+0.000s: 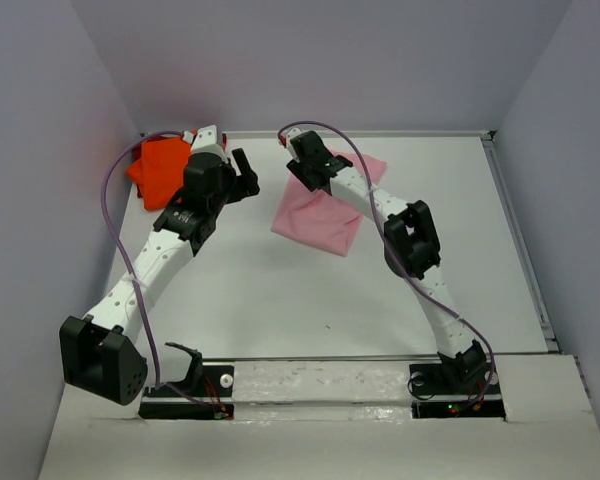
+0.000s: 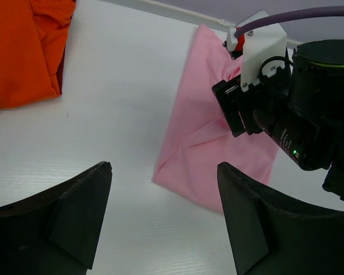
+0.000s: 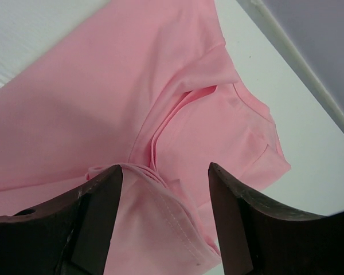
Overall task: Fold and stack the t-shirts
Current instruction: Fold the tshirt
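Note:
The light pink t-shirt [image 1: 320,215] lies partly folded at the back middle of the table, its collar showing in the right wrist view [image 3: 92,103]. My right gripper [image 1: 302,178] is low over its far left part, jaws open [image 3: 165,167], with a raised fold of pink cloth between them. The bright orange t-shirt [image 1: 160,165] lies folded at the back left. A dark red edge [image 2: 61,63] shows under it. My left gripper [image 1: 248,175] hangs open and empty [image 2: 163,166] above bare table between the orange shirt [image 2: 23,46] and the pink shirt [image 2: 200,137].
The white table is boxed in by grey walls at the left, back and right. A raised rim [image 1: 430,133] runs along the back and a rail [image 1: 520,240] along the right side. Purple cables loop from both wrists.

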